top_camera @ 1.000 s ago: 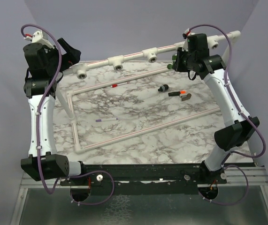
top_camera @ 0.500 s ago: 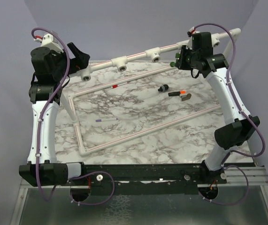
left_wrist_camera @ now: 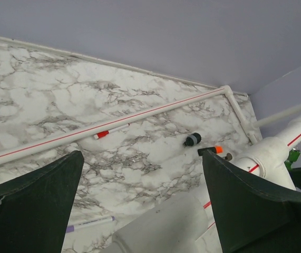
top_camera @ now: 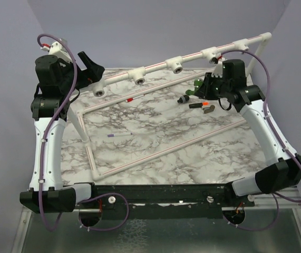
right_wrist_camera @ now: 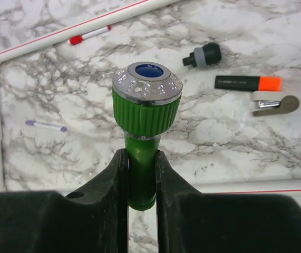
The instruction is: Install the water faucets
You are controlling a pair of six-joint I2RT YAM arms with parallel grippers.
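Clamping the green faucet (right_wrist_camera: 146, 105) by its stem, the right jaws hold it tight above the far right of the counter (top_camera: 155, 138). The stem's lower end sticks out past them; the top view shows only a scrap of green. Long axis runs across the jaws, blue silver-rimmed end up, near the black cap (right_wrist_camera: 203, 55). Left jaws gape wide beside the white pipe frame (top_camera: 158, 66); contact unclear.
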